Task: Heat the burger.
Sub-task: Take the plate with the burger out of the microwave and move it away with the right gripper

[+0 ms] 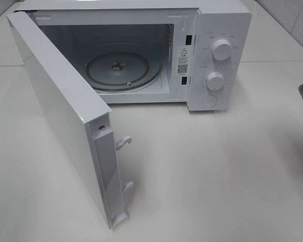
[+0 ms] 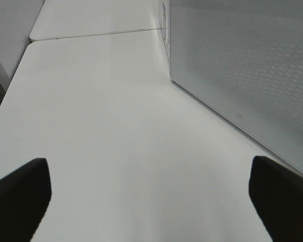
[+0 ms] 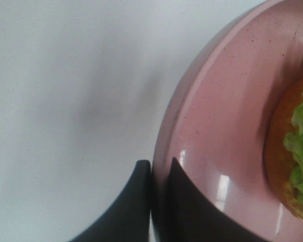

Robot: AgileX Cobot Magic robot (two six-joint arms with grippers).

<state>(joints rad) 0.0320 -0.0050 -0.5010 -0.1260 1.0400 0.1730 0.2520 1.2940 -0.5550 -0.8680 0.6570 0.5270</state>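
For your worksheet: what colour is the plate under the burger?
Pink; the plate shows best in the right wrist view.

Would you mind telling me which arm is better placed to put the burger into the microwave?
The right arm. Its gripper is already shut on the rim of the pink plate carrying the burger. The left gripper is open over bare table beside the microwave door, holding nothing.

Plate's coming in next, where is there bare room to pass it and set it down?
The glass turntable inside the microwave is bare. The table in front, right of the open door, is bare too. The door blocks the left. The right gripper pinches the pink plate rim, burger aboard.
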